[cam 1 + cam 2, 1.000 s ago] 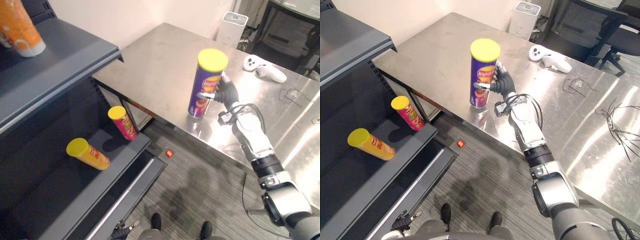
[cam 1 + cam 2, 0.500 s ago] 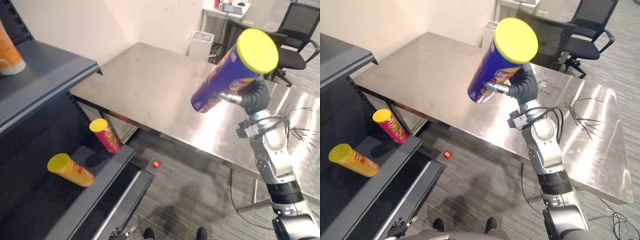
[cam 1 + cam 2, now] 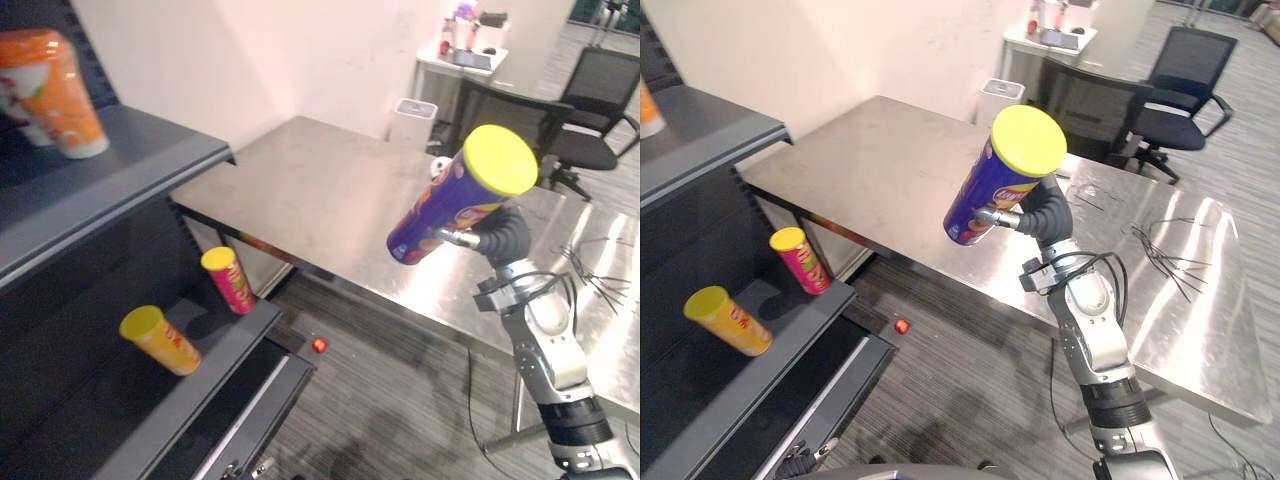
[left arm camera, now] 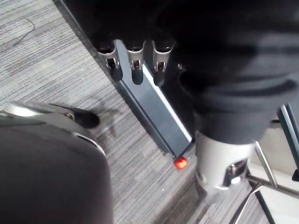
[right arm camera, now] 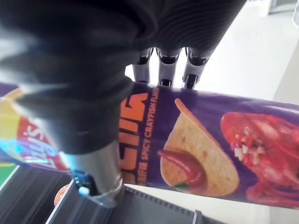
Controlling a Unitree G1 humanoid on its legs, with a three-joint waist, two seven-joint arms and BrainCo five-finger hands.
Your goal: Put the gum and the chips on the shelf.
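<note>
Chips can [image 3: 455, 200]: purple tube, yellow lid. You have it off the table and in the air, tilted, lid end up and toward the camera, base angled down toward the robot's left.

Right hand [image 3: 505, 232]: clenched round the can's middle. In the right wrist view you see the fingers [image 5: 168, 60] wrapped behind the tube and the thumb crossing its printed front. Grasp sits about midway between the lid and the base.

Steel table [image 3: 320, 200]: below and beyond the right hand. The can hangs over its near edge, not touching it. Thin loose wires [image 3: 590, 275] lie on the top just to the hand's right.

Shelf [image 3: 235, 345]: dark grey unit, well to the left of the right hand and lower. On its lower board, a red can [image 3: 230, 281] with a yellow lid stands leaning near the board's end closest to the hand. An orange-yellow can [image 3: 160, 340] lies tilted further left, apart from the red one. On the upper board, an orange cup [image 3: 55, 92], about level with the hand.

Floor: a small red thing [image 3: 319, 345] between shelf and table, below and left of the held can.

Left hand [image 4: 135, 59]: hangs low by the shelf's bottom edge, fingers slack, holding nothing.

Behind the right hand: white bin [image 3: 412, 122], office chair [image 3: 590, 110].
</note>
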